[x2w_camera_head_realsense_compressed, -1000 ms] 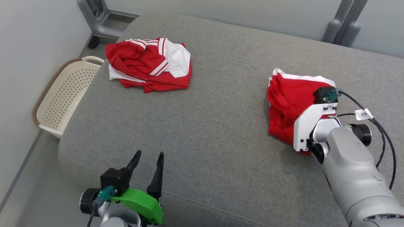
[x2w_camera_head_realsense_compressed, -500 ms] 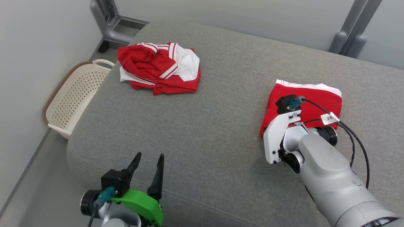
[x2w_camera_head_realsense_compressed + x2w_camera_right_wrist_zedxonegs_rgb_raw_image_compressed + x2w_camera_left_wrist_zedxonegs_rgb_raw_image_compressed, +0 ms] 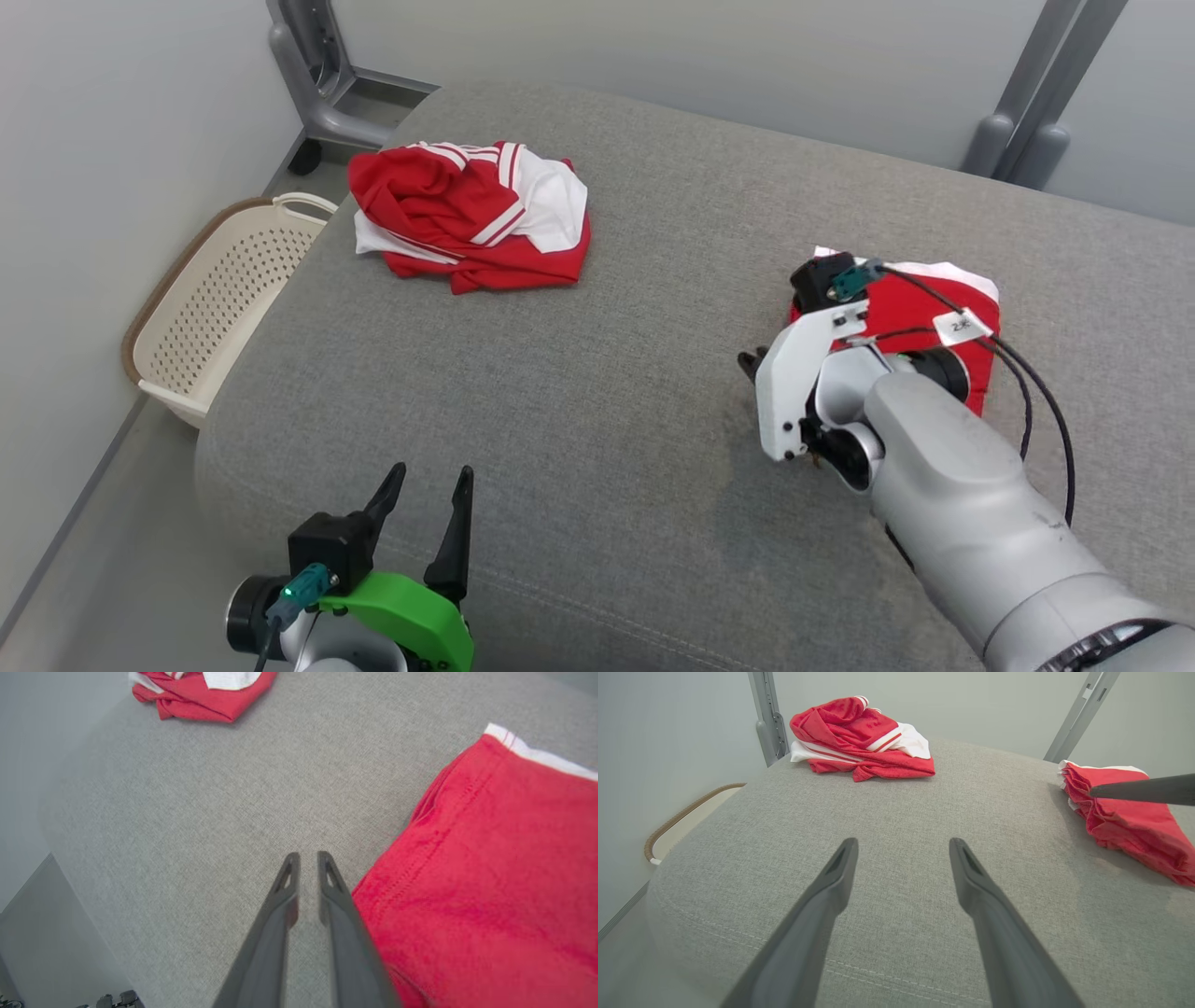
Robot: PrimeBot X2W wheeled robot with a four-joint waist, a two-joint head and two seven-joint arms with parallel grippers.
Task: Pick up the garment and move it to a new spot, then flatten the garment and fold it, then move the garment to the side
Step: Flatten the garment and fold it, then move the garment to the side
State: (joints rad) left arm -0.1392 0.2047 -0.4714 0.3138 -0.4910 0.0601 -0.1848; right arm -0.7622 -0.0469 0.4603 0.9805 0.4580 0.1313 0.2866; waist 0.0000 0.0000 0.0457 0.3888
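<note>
Since half a second ago the right claw has slid off the folded red garment onto bare grey cushion; its fingers are pinched almost together with nothing between them; the garment lies on the cushion's right part, just to the right of that claw, white-banded edge pointing away from the robot, side edge at a slant to the fingers; its long axis is hidden under the forearm; the left claw is spread wide, empty and well apart.

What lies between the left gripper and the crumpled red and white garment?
Bare grey cushion, nothing on it. The left wrist view shows that stretch between the open left gripper and the crumpled garment.
</note>
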